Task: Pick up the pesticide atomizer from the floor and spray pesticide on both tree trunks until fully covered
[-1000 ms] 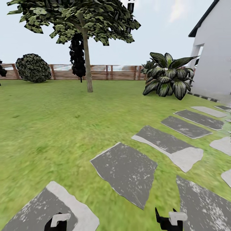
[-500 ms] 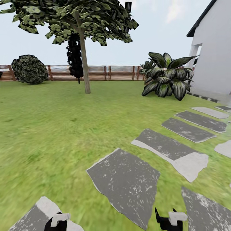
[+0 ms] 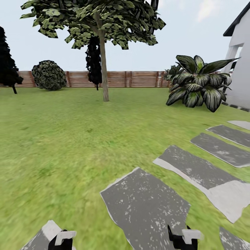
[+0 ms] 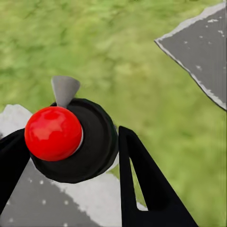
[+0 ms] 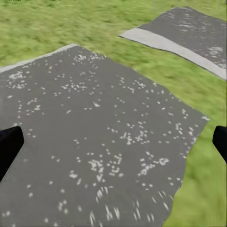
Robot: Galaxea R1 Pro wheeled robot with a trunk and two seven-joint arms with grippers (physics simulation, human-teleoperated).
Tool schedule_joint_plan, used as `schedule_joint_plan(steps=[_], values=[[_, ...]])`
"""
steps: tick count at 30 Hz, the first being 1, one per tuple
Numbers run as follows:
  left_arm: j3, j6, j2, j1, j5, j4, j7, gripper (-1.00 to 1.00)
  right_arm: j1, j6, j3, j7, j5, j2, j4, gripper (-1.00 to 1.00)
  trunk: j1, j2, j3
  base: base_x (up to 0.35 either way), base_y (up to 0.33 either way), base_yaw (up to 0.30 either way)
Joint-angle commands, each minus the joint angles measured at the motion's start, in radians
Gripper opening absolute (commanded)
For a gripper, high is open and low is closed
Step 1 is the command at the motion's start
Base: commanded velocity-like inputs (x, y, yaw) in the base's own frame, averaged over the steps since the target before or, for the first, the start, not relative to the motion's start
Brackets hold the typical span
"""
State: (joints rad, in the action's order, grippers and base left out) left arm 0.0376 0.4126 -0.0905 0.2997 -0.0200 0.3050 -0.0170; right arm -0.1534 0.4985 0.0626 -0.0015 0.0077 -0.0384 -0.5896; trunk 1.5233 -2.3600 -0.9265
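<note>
Head view puts me on the lawn (image 3: pixel 62 139) with grey stepping stones (image 3: pixel 146 208) under my arms and one tree (image 3: pixel 100 21) ahead, its trunk (image 3: pixel 104 69) well apart from me, just in front of the brown fence (image 3: pixel 132 79). I can find only this one leafy tree; a dark conifer (image 3: pixel 7 66), a round shrub (image 3: pixel 49 75) and a broad-leaved plant (image 3: pixel 198 86) are not targets, and I judge the second tree lies outside what I see.

What worries me is the atomizer (image 4: pixel 71 142). In the left wrist view its black round body with the red knob (image 4: pixel 53 133) and grey nozzle (image 4: pixel 65 90) sits between the fingers (image 4: pixel 142 189) of my left hand (image 4: pixel 71 184), which reads as closed around it at a fairly wide span. Rolling over the stone edges could jolt it loose or twist the nozzle off line, and then spray would miss the trunk. Spraying from this far would, I expect, only wet the grass, and stopping at one side would leave the trunk partly bare.

My right hand (image 5: pixel 113 146) is spread wide and empty, its dark fingertips (image 5: pixel 9 146) at the edges of the right wrist view above a speckled stone slab (image 5: pixel 104 137), touching nothing.
</note>
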Motion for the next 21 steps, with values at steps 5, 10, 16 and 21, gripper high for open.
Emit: schedule_joint_plan(steps=[5,10,16,21], values=[[0.0,0.0,0.0,0.0,0.0,0.0,0.0,-1.0,0.0,0.0,-0.001,0.0,0.0,0.0,0.0,1.0,0.0,0.0,-0.003,0.335,0.0,0.272],[0.0,0.0,0.0,0.0,0.0,0.0,0.0,-1.0,0.0,0.0,-0.001,0.0,0.0,0.0,0.0,1.0,0.0,0.0,-0.007,0.335,0.042,0.267],[0.001,0.0,0.0,0.0,0.0,0.0,-0.001,-1.0,0.0,0.0,-0.001,0.0,0.0,0.0,0.001,1.0,0.0,0.0,-0.013,0.335,0.101,0.237],[0.001,0.0,0.0,0.0,-0.001,0.0,0.0,-1.0,0.0,0.0,-0.001,0.002,0.001,0.0,-0.002,1.0,0.0,0.0,-0.018,0.335,0.147,0.19]])
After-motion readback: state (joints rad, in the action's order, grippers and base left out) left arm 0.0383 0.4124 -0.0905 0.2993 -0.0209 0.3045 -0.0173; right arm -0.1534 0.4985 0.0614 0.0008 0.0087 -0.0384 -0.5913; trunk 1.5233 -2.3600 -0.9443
